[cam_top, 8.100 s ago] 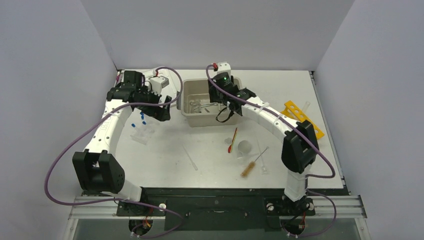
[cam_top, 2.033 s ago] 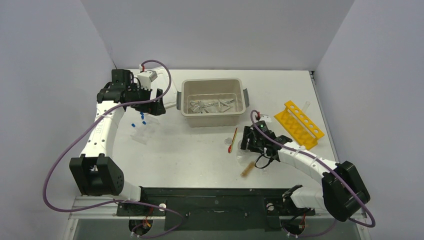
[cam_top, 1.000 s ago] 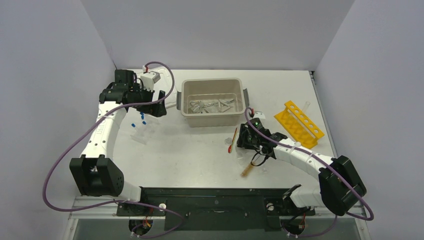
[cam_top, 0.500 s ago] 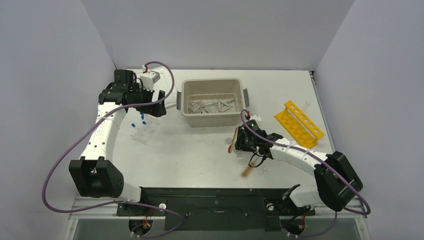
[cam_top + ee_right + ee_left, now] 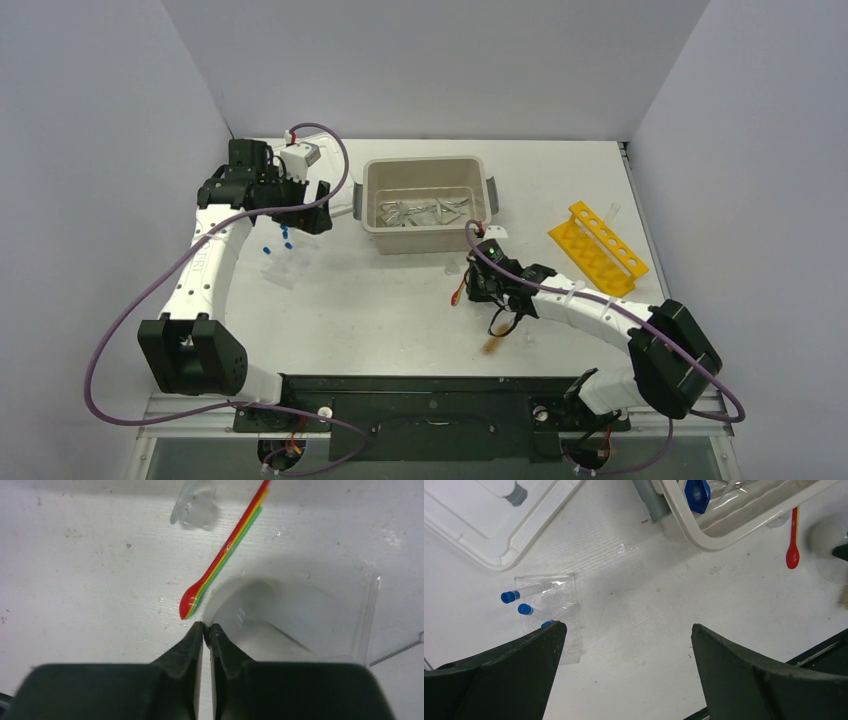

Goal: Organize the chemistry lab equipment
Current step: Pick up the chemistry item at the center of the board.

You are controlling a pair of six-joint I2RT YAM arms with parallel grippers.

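Observation:
My right gripper is shut on the near wall of a clear glass beaker that lies on the table. Just left of the beaker lies the green-and-red spatula, with a small clear vial beyond it. From above, the right gripper covers the beaker. A brown-bristled brush lies near the front edge. The left gripper hangs open and empty above bare table, next to blue-capped tubes on a clear sheet.
The beige tub stands at the back centre with metal forceps inside. Its white lid lies at the far left. A yellow tube rack sits to the right.
The right arm slid left toward the spatula and its jaws closed from half open onto the beaker wall. The left arm has held still.

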